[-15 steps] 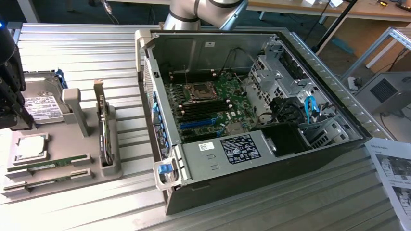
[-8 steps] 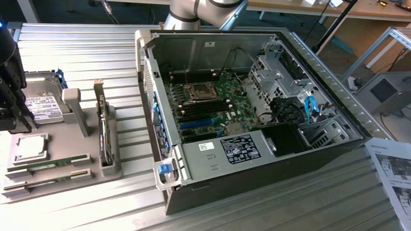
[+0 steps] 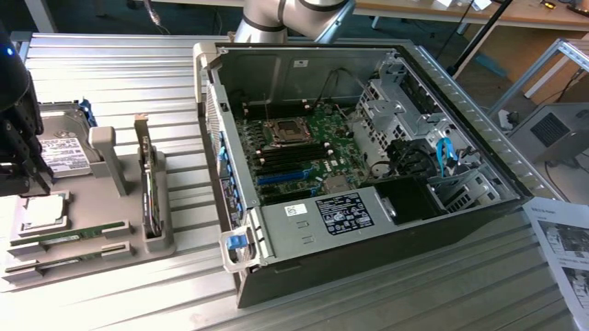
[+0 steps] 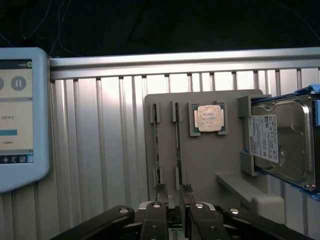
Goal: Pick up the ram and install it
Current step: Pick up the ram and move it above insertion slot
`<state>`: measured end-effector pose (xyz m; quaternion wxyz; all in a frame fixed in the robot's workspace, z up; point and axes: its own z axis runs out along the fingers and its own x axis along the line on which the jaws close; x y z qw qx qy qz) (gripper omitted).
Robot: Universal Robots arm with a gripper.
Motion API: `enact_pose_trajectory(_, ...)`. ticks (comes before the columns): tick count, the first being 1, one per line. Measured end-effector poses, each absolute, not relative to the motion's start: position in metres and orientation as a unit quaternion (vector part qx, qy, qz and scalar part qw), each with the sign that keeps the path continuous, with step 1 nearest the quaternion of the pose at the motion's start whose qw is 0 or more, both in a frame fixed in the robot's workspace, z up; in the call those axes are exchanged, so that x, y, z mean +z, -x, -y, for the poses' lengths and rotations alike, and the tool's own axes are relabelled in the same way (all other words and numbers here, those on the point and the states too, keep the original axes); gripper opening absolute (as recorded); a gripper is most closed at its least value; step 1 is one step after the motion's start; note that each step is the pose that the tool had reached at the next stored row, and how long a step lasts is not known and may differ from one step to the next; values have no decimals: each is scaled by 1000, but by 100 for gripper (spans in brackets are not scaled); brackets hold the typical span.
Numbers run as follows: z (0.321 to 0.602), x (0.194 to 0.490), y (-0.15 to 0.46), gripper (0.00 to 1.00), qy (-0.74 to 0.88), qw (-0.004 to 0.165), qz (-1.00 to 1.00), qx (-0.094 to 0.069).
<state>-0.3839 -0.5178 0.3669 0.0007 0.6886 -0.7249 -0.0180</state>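
Note:
Two green ram sticks lie side by side in slots of the grey tray, the nearer ram in front of the other ram. The wrist view looks down on both edge-on, one ram next to the other ram. My gripper hovers over the tray at the exterior view's far left. In the wrist view my gripper is open, its fingertips apart on either side of one stick's line, gripping nothing. The open computer case shows the motherboard's black slots.
The tray also carries a silver processor chip, a hard drive and an upright card with a metal bracket. A tablet screen stands beside the tray. A printed sheet lies right of the case.

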Motion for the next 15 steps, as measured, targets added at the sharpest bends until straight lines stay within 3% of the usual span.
enact_pose_trajectory(15, 521, 338, 384, 24, -689, 0, 725, -19)
